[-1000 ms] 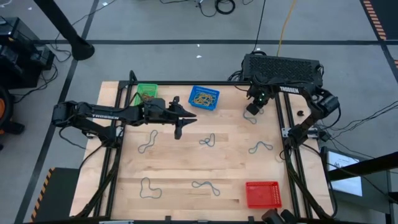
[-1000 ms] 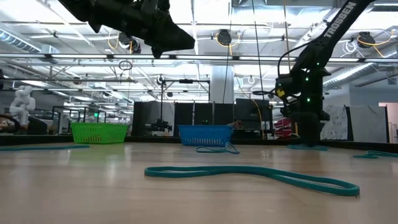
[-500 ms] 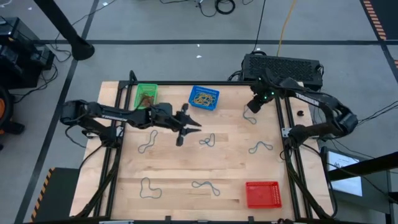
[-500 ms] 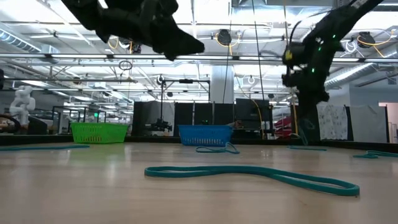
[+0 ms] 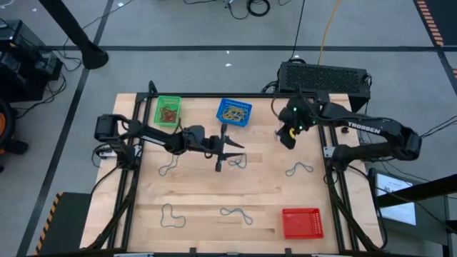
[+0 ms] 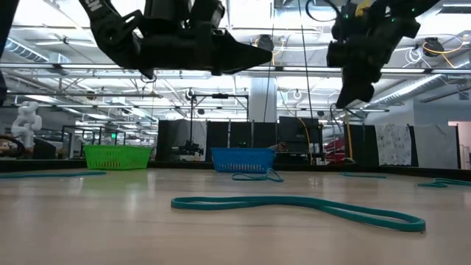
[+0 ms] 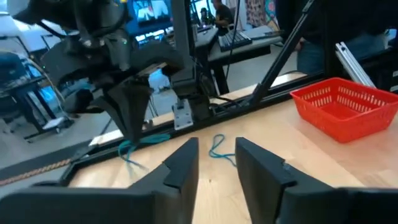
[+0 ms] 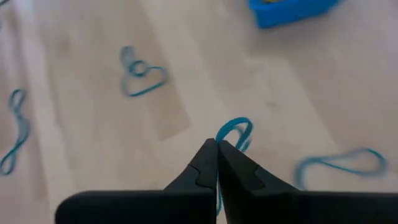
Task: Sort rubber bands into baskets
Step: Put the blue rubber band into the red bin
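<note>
While right gripper (image 8: 217,163) clenches a teal rubber band (image 8: 235,132), left gripper (image 7: 214,163) parted, empty.

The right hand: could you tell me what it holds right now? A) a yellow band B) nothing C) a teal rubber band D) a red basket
C: the right hand is shut, pinching a teal band that hangs from its tips above the table.

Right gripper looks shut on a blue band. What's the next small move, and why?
Probably carry it toward the left gripper to hand it over. The right gripper is shut on a blue band, lifted off the table, and the left one is close by, open and empty.
</note>
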Robot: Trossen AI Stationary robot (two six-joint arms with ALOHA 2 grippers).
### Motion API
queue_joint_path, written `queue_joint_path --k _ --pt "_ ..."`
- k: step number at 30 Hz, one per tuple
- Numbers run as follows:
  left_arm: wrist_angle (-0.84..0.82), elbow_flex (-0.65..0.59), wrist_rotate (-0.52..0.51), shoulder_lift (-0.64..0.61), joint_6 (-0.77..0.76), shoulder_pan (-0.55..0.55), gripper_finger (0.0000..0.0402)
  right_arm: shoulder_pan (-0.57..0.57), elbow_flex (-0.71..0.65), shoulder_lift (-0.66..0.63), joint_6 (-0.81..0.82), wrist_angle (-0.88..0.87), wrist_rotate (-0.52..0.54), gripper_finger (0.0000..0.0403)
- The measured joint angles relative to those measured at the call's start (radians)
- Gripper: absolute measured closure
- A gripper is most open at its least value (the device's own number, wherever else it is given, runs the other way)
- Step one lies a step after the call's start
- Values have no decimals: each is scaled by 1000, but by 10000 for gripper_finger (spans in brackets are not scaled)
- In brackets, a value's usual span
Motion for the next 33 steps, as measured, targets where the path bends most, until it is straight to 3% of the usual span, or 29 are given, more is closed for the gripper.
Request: queue_joint_path --k 6,11,16,22,28,33 --pt "-78 95 -10 56 -5 -17 216 157 0 0 37 74 -1 402" --pt "-159 193 -80 115 17 -35 164 263 1 0 66 145 -29 402" --pt "-216 276 -134 183 52 -40 132 352 1 0 91 173 -29 402" --pt "-238 348 -133 236 -23 -40 114 429 1 0 92 205 -27 402" --pt "-328 411 53 268 -86 -38 113 446 2 0 87 265 -18 402" --pt "-345 415 78 267 -87 -38 114 445 2 0 84 266 -16 402"
